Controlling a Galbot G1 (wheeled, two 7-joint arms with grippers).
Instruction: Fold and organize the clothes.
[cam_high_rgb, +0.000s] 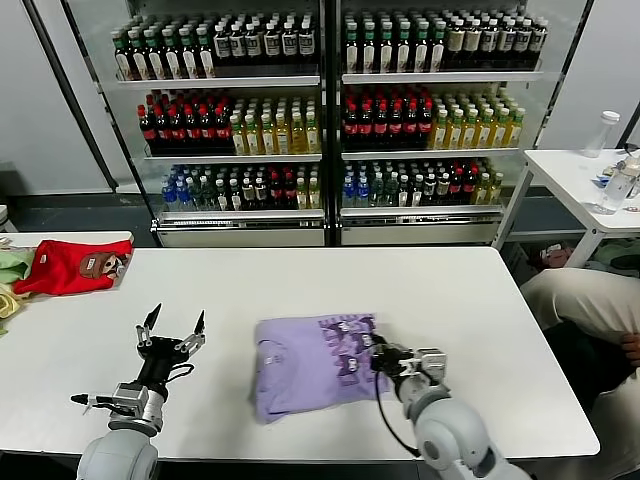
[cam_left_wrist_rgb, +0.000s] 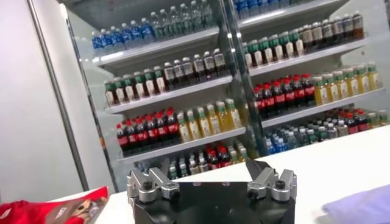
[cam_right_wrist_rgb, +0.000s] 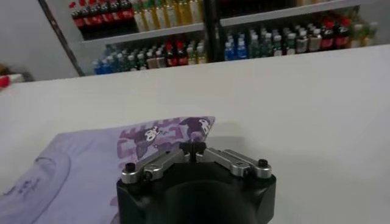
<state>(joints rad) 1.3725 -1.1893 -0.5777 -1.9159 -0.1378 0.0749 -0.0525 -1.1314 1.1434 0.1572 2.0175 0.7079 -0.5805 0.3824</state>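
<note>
Lavender T-shirt (cam_high_rgb: 312, 365) lying partly folded at lower centre of the head view on the white table (cam_high_rgb: 480, 300), plain back with neckline (cam_high_rgb: 272, 352) up on its left half, a printed flap with dark purple figures (cam_high_rgb: 350, 340) turned over on its right half. Right gripper (cam_high_rgb: 379, 356) at the shirt's right edge, lower centre-right of the frame, low over the cloth; in the right wrist view, fingers (cam_right_wrist_rgb: 183, 149) pressed together at their tips, right gripper (cam_right_wrist_rgb: 192, 148) just over the printed flap (cam_right_wrist_rgb: 164, 131), its edge pinched between the tips. Left gripper (cam_high_rgb: 176, 325) at lower left of the head view, raised off the table, well apart from the shirt, its 2 fingers (cam_high_rgb: 152, 317) spread wide and pointing up; in the left wrist view, the finger bases (cam_left_wrist_rgb: 152, 182) and dark pointed fingers in frame, set apart, with a lavender corner of the shirt (cam_left_wrist_rgb: 359, 207) at lower right. Red garment (cam_high_rgb: 70, 268) with a brown cartoon face at the left edge on a second table, beside green and yellow cloth (cam_high_rgb: 10, 275). Drink shelves (cam_high_rgb: 330, 120) filling the top of the frame; side table (cam_high_rgb: 580, 180) with bottles at upper right.
</note>
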